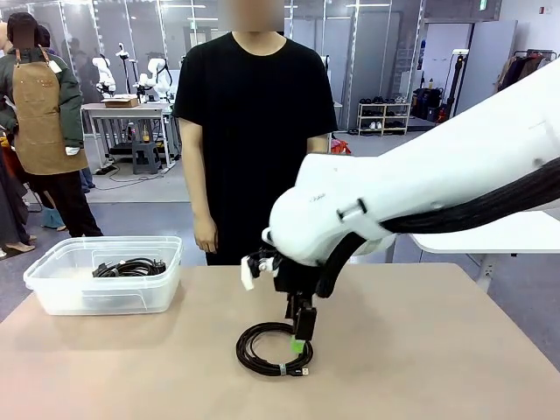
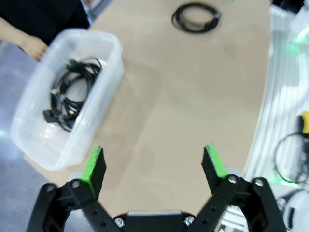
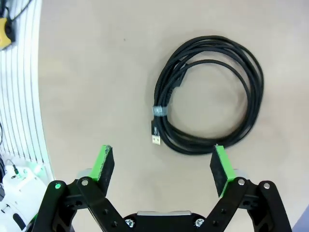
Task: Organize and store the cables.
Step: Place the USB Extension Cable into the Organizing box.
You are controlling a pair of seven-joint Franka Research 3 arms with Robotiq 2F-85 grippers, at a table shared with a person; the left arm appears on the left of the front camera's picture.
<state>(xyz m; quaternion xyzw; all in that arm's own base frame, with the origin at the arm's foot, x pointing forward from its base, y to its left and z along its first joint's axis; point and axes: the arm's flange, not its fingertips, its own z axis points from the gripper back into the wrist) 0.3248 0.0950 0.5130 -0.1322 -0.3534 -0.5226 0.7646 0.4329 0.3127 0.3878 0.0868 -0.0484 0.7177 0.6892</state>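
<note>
A coiled cable [image 3: 210,94] lies mid-table [image 1: 455,350], bare tabletop all around it. The right gripper [image 3: 164,166] hangs just above, jaws apart. More cables [image 2: 70,92] sit in the bin [image 1: 52,293] near the left edge. The left gripper [image 2: 154,166] is also spread.

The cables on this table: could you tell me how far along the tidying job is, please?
Done: a bundle of black cables already lies in the clear plastic bin. In hand: nothing is gripped; the right gripper hangs open just above the coiled cable lying on the table, and the left gripper is open too. Left: that coil still has to be picked up and put in the bin.
</note>
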